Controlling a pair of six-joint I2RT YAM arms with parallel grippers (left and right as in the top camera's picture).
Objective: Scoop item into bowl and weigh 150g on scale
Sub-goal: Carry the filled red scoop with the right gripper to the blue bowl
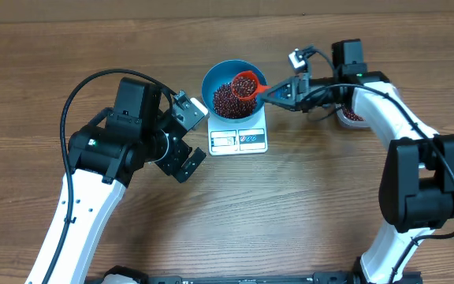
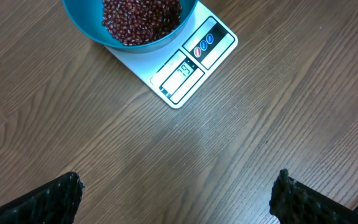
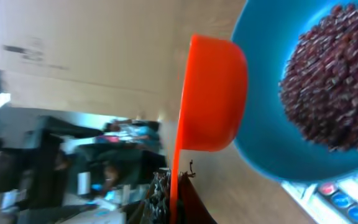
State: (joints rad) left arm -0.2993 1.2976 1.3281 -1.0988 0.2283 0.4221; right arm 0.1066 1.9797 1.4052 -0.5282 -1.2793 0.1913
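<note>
Left pincer point(image 1: 200, 136): wide open and holding nothing; it sits over bare desk point(image 1: 53, 63) with its two fingers spread apart, pointing toward the scale. In the left wrist view point(image 2: 179, 200) only the dark fingertips point(image 2: 61, 198) show at the bottom corners, with wood grain between them.

Scale point(image 1: 239, 140): flat, white and rectangular, just ahead of the left pincer's open fingers and not touching them. From the left wrist point(image 2: 194, 62) its display edge faces the pincer.

Display point(image 2: 182, 70): digits are lit, but too small to read with any certainty; three small coloured marks sit beside it.

Bowl point(image 1: 210, 79): round and blue, standing on the far part of the scale beyond the left pincer, and directly in front of the right pincer. Its rim point(image 2: 82, 28) overhangs the scale's edge.

Beans point(image 1: 227, 102): a dark red-brown heap inside the bowl, filling its bottom point(image 2: 142, 18) – seen close from the right wrist point(image 3: 334, 87).

Scoop point(image 1: 245, 84): orange-red, with some beans in its cup, held over the side of the bowl nearest the right pincer. From the right wrist point(image 3: 213, 93) the cup sits at the bowl's rim.

Right pincer point(image 1: 278, 93): closed on the scoop's handle, just outside the bowl.

Tub point(image 1: 351, 117): behind the right pincer – mostly hidden by the arm, with beans showing inside.
</note>
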